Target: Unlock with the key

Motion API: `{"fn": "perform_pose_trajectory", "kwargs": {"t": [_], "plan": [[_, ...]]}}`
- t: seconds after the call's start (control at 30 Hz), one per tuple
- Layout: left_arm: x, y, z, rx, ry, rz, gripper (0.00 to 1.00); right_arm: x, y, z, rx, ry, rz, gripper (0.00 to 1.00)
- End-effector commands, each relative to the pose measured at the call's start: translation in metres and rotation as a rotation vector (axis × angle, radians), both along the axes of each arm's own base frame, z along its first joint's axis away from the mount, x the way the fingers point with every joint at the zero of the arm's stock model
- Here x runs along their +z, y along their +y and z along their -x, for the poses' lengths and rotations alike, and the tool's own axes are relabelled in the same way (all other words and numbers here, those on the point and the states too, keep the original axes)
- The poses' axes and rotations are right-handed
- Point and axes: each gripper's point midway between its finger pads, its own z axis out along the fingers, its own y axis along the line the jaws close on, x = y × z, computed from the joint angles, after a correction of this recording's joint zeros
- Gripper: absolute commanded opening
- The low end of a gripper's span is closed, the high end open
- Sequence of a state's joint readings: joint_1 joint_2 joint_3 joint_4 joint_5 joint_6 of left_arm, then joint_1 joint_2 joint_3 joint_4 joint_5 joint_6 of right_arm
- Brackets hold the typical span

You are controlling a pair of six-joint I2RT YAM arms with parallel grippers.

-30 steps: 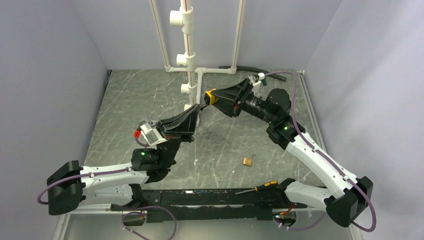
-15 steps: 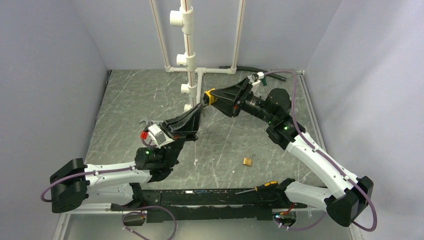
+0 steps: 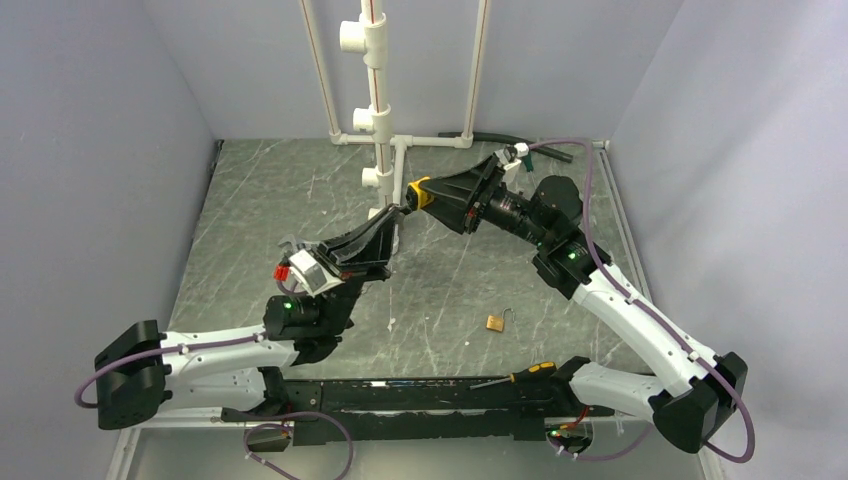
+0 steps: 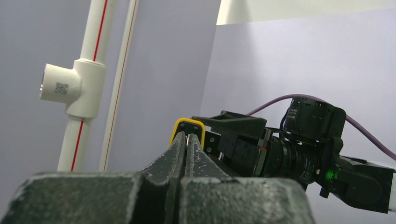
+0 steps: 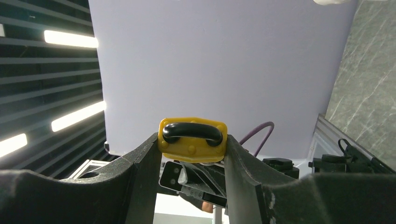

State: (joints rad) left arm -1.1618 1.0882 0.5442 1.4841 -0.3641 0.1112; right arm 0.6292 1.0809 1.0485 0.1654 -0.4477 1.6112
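My right gripper [image 3: 424, 193] holds a yellow-and-black padlock [image 3: 421, 191] in the air beside the white pipe stand, its fingers closed on the lock's two sides. In the right wrist view the padlock [image 5: 192, 135] sits between the fingertips with its black shackle facing the camera. My left gripper [image 3: 398, 213] is shut on the key [image 4: 187, 138], of which only a thin silver sliver shows between the pads. The fingertips press up against the underside of the padlock [image 4: 188, 124]. The keyhole is hidden.
A small brass padlock [image 3: 496, 322] lies on the grey table in front of the arms. A black-and-yellow-handled screwdriver [image 3: 517, 377] rests near the front rail. The white pipe stand [image 3: 377, 120] rises just left of the grippers, with a black hose [image 3: 500, 138] at the back.
The left wrist has turned slightly to and fro with its fingertips staying at the padlock. The right arm and the padlock have not moved.
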Motion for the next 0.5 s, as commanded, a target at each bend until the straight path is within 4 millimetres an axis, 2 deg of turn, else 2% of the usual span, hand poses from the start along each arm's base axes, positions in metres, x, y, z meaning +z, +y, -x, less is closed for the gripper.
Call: {"fn": "perform_pose_trajectory", "kwargs": {"t": [0.0,0.27,0.47], "plan": [[0.031,0.025,0.009,0.022,-0.054,0.096,0.0,0.037,-0.005,0.008,-0.002,-0.095,-0.06,0.0],[0.025,0.035,0.01,0.027,-0.031,0.104,0.0,0.039,-0.003,0.006,-0.004,-0.101,-0.052,0.0],[0.025,0.025,0.008,0.011,-0.037,0.097,0.0,0.041,0.001,0.008,0.002,-0.104,-0.056,0.0]]}}
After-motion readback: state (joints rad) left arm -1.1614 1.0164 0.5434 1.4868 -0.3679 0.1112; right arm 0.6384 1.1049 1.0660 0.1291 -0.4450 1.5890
